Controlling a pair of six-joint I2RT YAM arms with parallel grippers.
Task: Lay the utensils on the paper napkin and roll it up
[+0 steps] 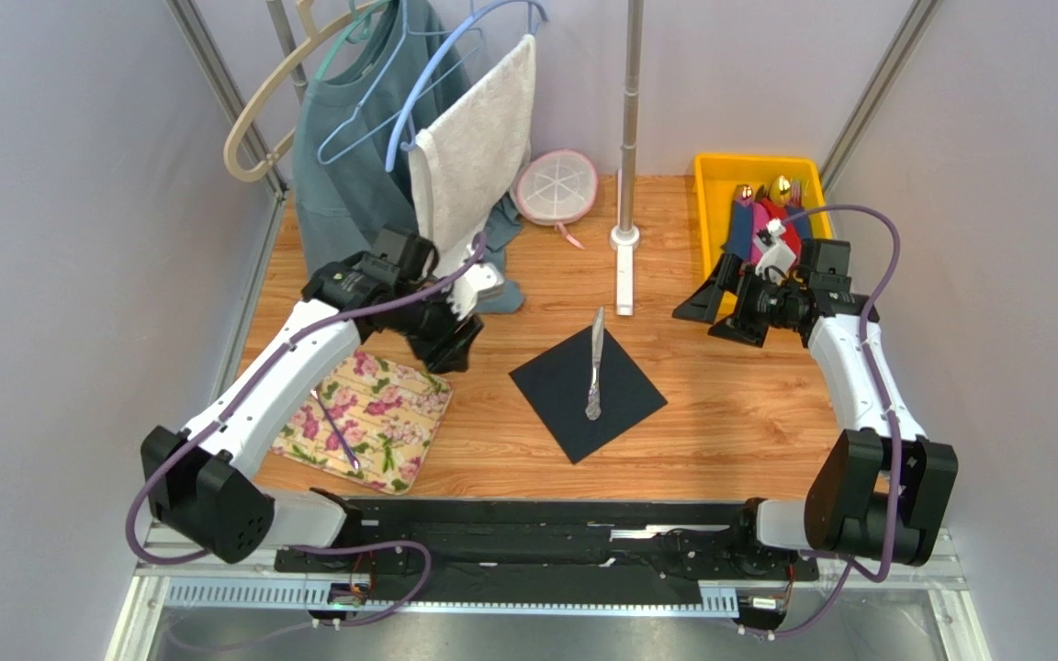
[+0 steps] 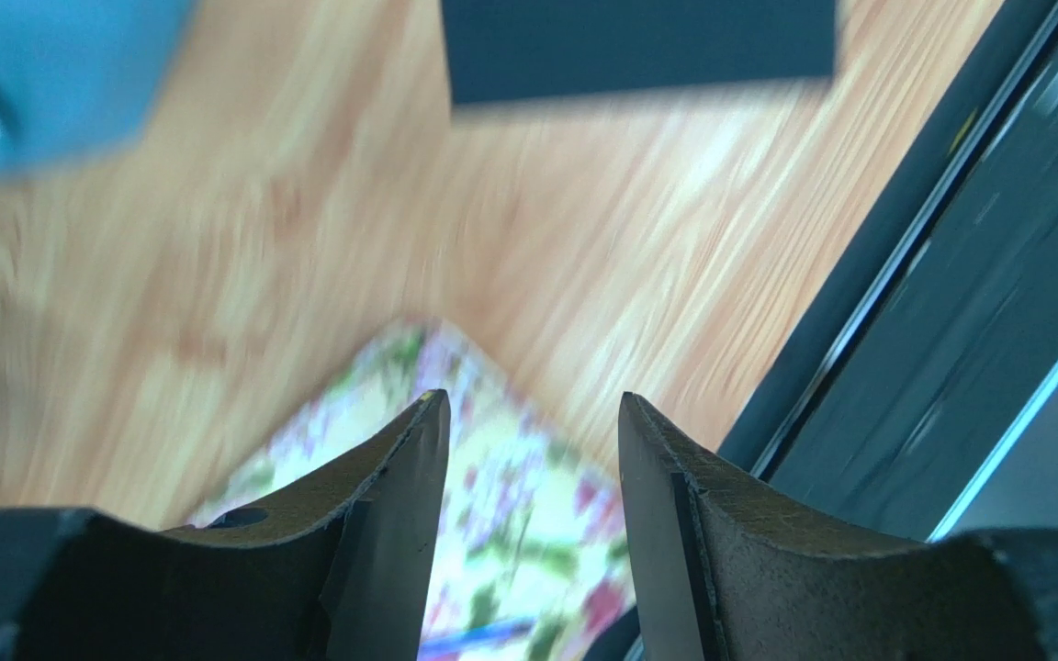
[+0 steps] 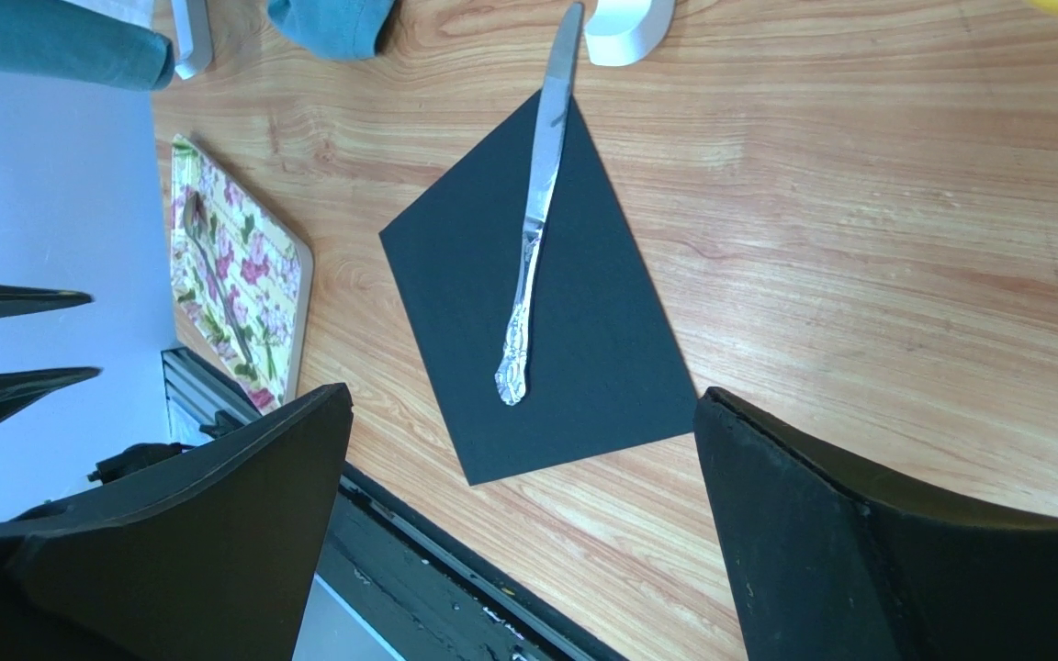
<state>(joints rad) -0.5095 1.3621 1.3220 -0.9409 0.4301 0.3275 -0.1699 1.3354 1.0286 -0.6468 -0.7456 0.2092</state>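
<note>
The paper napkin (image 1: 587,394) was plain black, and the knife (image 1: 595,361) on it was silver with a patterned handle. At nine o'clock from it, the mat (image 1: 383,413) was cream with pink and purple flowers and green leaves, and bore a slim dark utensil (image 1: 335,430). The table (image 1: 742,400) showed orange-brown wood grain. At one o'clock the bin (image 1: 755,163) was yellow, its rolled napkins (image 1: 767,227) blue, pink and red beneath gold heads. At eleven o'clock hung a teal sweatshirt (image 1: 348,152) and a white towel (image 1: 473,138); the left arm (image 1: 266,389) was white and black
</note>
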